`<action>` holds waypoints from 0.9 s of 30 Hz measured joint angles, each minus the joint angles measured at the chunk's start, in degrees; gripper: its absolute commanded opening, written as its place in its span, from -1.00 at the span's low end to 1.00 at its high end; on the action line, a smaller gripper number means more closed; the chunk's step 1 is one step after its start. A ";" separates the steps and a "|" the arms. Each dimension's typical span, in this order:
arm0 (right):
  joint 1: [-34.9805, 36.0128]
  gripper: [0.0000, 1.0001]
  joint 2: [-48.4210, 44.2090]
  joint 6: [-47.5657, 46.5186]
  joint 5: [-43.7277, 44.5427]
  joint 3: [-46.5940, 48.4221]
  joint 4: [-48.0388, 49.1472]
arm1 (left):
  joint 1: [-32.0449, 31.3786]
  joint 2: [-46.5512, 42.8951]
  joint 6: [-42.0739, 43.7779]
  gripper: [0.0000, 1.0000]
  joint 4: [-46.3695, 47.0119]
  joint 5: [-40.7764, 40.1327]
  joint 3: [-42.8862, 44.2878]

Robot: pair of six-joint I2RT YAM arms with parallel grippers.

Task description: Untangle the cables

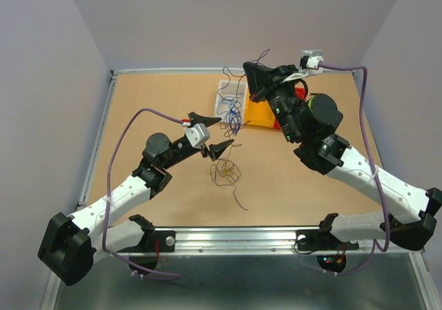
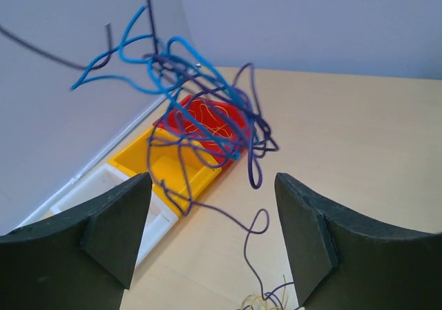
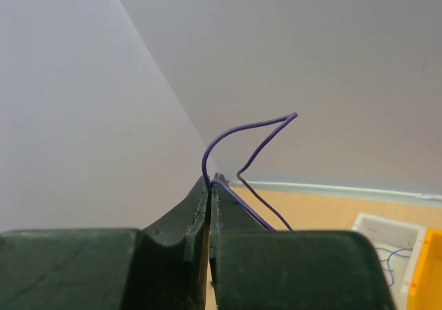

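Cables (image 1: 235, 113): a tangled bunch of blue and dark purple strands hangs in the air over the far middle of the surface (image 1: 152, 103). It is suspended from the right tool (image 1: 250, 72), whose jaws are pressed fully together on one purple strand (image 3: 248, 127) that loops up out of the pinch. A smaller clump (image 1: 226, 170) of dark and yellow-orange strands lies on the surface below, nearer the arms; whether it joins the hanging bunch cannot be told. The left tool (image 1: 218, 134) sits just beside the lower end of the bunch, jaws spread wide and gripping nothing; its wrist view shows the bunch ahead of and above the gap. Behind stand a white bin (image 2: 103, 186), a yellow bin (image 2: 166, 161) and a red bin (image 2: 231, 117), the red one holding yellow-orange strands. Step in hand, by judgement: separation, with one tool anchoring the bunch while the other seeks a fresh hold. The next move calls for the left tool to close on a single strand low in the bunch and draw it away from the anchor without dragging its neighbours.
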 measured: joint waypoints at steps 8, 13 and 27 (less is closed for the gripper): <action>0.00 -0.99 0.74 2.84 -2.91 -2.51 0.90 | 0.00 0.02 -0.61 0.98 2.56 0.55 -0.74; 0.00 -0.99 2.03 3.76 -3.15 -3.82 2.03 | 0.00 1.49 -1.64 0.98 4.11 -0.35 -0.63; 0.00 -0.99 3.37 5.64 -3.56 -5.81 6.84 | 0.00 7.76 -4.57 0.98 4.92 -2.75 1.09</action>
